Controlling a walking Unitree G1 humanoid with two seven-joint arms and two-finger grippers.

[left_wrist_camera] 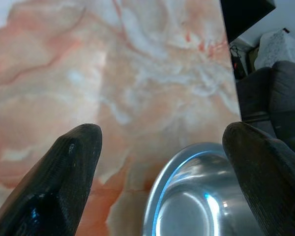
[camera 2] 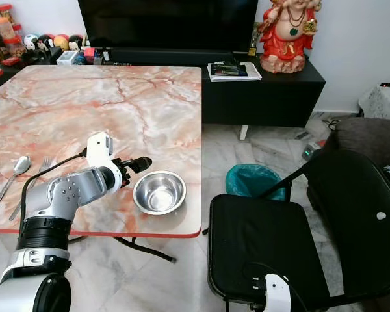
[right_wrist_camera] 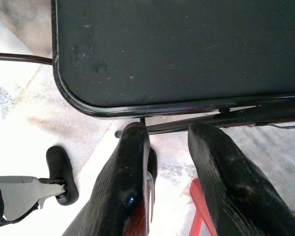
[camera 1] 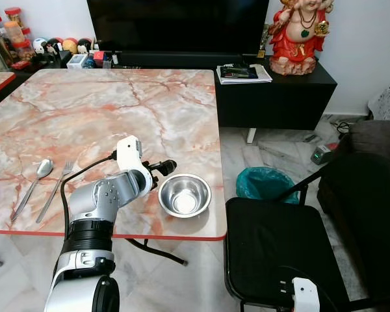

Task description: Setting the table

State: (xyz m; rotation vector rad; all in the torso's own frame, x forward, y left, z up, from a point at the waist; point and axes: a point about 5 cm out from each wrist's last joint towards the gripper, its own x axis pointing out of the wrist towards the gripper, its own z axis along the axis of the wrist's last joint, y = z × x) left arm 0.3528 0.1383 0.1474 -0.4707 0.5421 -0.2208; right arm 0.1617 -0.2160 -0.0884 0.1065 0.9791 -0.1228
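My left gripper (camera 1: 170, 166) hovered just beside the steel bowl (camera 1: 184, 194), fingers (left_wrist_camera: 71, 162) spread and empty. The bowl sat upright, mouth up, near the marble surface's (camera 1: 117, 104) front right corner. Spoon (camera 1: 34, 184) and fork (camera 1: 56, 188) lay parallel, handles toward me. My right gripper (right_wrist_camera: 169, 142) hung by the black chair (camera 1: 273, 247), fingers parted.

Silver bowl (camera 1: 184, 194), pink-veined marble table (camera 1: 117, 110)
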